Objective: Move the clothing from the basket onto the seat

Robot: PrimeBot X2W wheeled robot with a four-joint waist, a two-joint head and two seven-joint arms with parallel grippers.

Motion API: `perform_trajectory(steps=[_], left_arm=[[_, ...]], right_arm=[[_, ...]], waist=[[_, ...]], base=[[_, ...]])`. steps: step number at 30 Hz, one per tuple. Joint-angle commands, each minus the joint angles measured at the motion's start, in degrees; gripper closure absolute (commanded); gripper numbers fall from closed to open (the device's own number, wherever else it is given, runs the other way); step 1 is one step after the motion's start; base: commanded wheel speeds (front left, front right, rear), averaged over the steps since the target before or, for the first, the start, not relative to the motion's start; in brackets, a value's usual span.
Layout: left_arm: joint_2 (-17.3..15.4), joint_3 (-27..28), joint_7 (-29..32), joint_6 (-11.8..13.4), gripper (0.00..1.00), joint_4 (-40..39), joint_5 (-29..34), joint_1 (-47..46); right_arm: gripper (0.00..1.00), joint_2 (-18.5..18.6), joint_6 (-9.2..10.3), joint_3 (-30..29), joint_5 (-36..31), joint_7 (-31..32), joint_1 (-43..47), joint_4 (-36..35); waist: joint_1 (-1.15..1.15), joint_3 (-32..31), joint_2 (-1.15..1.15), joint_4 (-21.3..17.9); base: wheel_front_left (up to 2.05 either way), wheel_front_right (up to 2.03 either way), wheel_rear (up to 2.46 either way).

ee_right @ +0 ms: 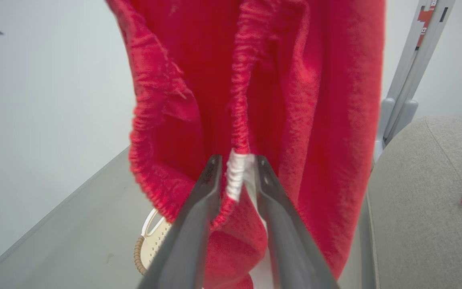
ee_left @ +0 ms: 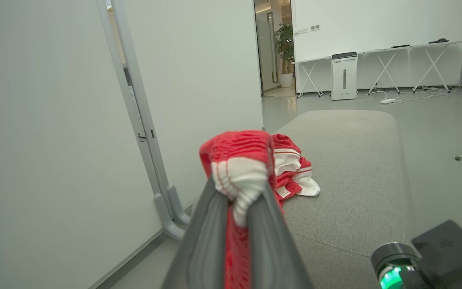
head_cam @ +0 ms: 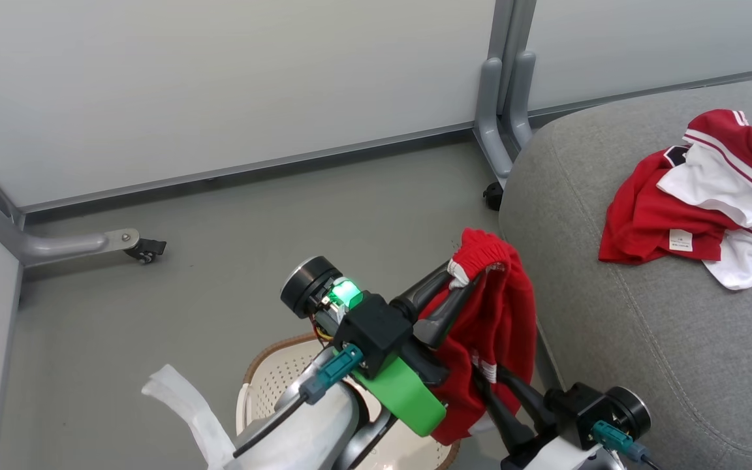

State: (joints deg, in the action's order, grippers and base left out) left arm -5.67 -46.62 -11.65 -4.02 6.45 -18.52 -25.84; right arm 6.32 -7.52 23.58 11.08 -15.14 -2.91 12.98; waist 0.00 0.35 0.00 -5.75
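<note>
A red jersey garment [head_cam: 497,313] with a white-striped waistband hangs in the air between the basket and the seat, held by my left gripper. My left gripper [head_cam: 464,277] is shut on its bunched waistband [ee_left: 239,176] at the top. Lower down, my right gripper [head_cam: 484,378] is closing on a white-and-red edge [ee_right: 237,176] of the same garment. A second red-and-white jersey [head_cam: 696,196] lies crumpled on the grey seat [head_cam: 643,339], its small white label showing. The cream basket [head_cam: 271,372] with its brown rim sits on the floor below my left arm, mostly hidden.
White partition walls stand behind, with grey caster feet [head_cam: 503,117] next to the seat's far corner and another [head_cam: 89,245] at the left. Grey floor [head_cam: 284,215] lies between the walls and the basket. In the left wrist view a white appliance [ee_left: 344,76] and folding tables stand far off.
</note>
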Motion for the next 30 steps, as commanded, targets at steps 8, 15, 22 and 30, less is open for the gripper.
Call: perform_trajectory(steps=[8, 15, 22, 30], left_arm=[[-1.2, 1.3, -0.1, 0.5, 1.0, 3.6, -2.4, 1.8], [-1.2, 1.1, 0.3, -0.2, 1.0, 5.5, -4.2, 2.0], [-0.8, 0.5, 1.8, -0.9, 0.0, 6.2, -6.3, 2.2], [-1.6, 0.0, 2.6, -1.3, 0.0, 5.6, -7.6, 1.3]], right_arm=[[1.0, 0.2, 0.06, -3.0, 0.1, 0.0, 1.3, -2.9], [1.0, 0.2, 0.06, -4.4, -0.3, 0.0, 1.8, -4.2], [1.0, 0.5, 0.06, -4.3, -0.3, 0.0, 1.4, -4.4], [1.0, 0.4, 0.06, -4.7, -0.5, 0.0, 1.1, -4.6]], waist=[[0.0, 0.8, 0.0, 0.1], [0.0, 1.4, 0.0, -0.3], [0.0, 1.7, 0.0, -0.6], [0.0, 2.3, 0.0, -0.8]], base=[[0.0, 0.0, 0.0], [0.0, 0.0, 0.0], [0.0, 0.0, 0.0], [0.0, 0.0, 0.0]])
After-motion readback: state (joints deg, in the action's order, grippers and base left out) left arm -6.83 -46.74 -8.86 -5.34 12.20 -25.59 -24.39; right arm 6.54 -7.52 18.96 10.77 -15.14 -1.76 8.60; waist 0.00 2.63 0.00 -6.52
